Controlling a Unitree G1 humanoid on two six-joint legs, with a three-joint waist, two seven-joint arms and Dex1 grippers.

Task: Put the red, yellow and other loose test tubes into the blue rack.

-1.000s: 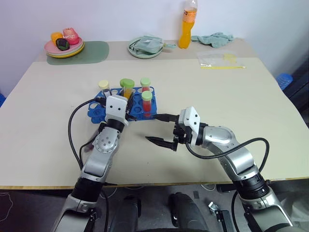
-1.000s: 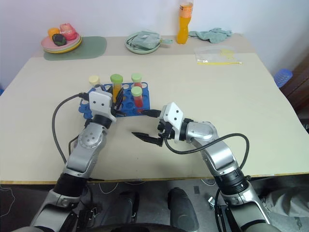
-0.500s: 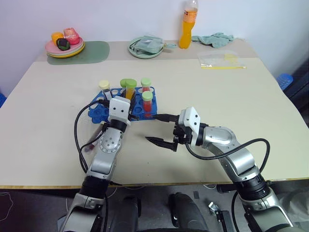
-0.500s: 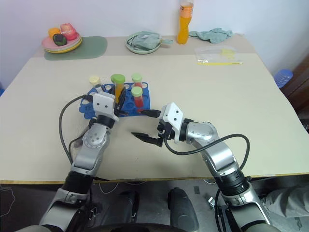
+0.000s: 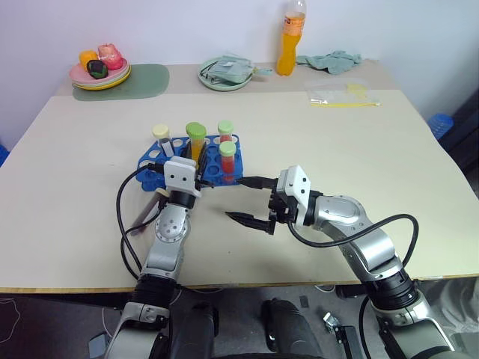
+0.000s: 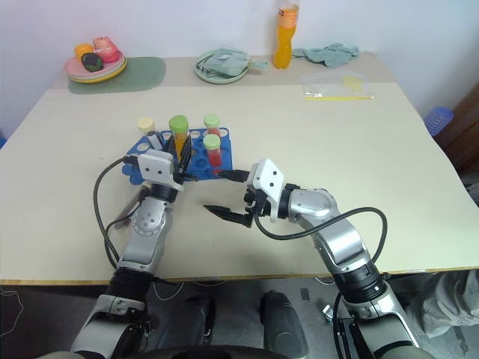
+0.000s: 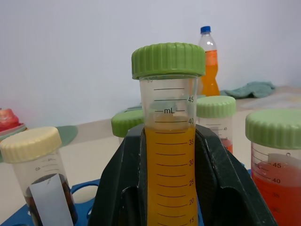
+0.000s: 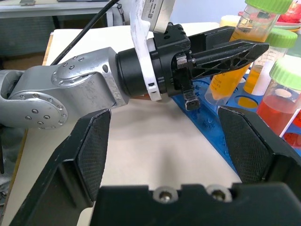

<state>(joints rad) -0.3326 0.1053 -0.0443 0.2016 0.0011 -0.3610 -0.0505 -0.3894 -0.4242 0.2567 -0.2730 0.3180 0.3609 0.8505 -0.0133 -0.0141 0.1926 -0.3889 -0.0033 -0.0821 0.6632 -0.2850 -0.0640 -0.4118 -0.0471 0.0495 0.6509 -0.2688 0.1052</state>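
The blue rack stands left of the table's middle. In it are a cream-capped tube and two green-capped tubes of red liquid. The yellow tube, green-capped, is held over the rack, not yet in a hole, and my left gripper is shut on it, one finger on each side. My right gripper hovers open and empty just right of the rack, pointing at it. A loose reddish tube lies on the table beside my left forearm, partly hidden by a cable.
Along the far edge are a plate of fruit on a green mat, a plate with a cloth, an orange drink bottle and a teal cloth. A plastic bag lies at the right rear.
My left wrist tipped down toward the table, and the yellow tube stayed in my left gripper over the rack. The right arm stayed still.
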